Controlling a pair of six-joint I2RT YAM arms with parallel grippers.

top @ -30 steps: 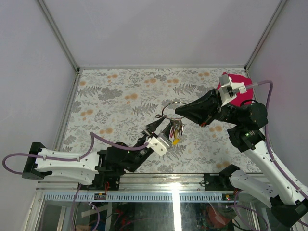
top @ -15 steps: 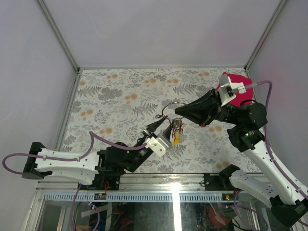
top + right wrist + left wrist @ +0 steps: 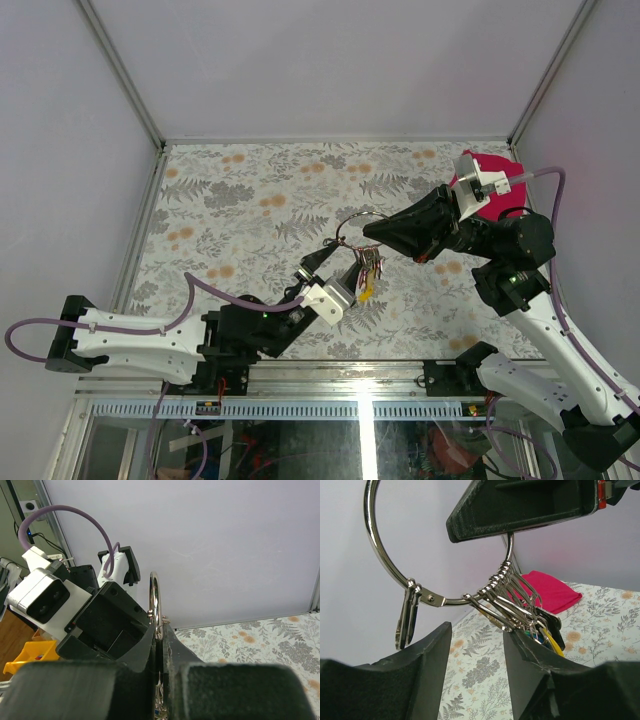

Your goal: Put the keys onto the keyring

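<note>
Nearest the arm bases, the left claw (image 3: pixel 479 630) points up from below with its two black fingers apart, holding nothing. Just above and beyond it hangs a bunch of keys (image 3: pixel 547 626), with dark, blue and yellow heads, each on a small wire loop. The loops are threaded on a large shiny keyring (image 3: pixel 445 601), held in the air above a flower-patterned table (image 3: pixel 250 200). The right claw (image 3: pixel 368 230) reaches in from the right, its fingers pressed together on the keyring's upper right side. Farther back, a red cloth (image 3: pixel 550 592) lies on the table.
</note>
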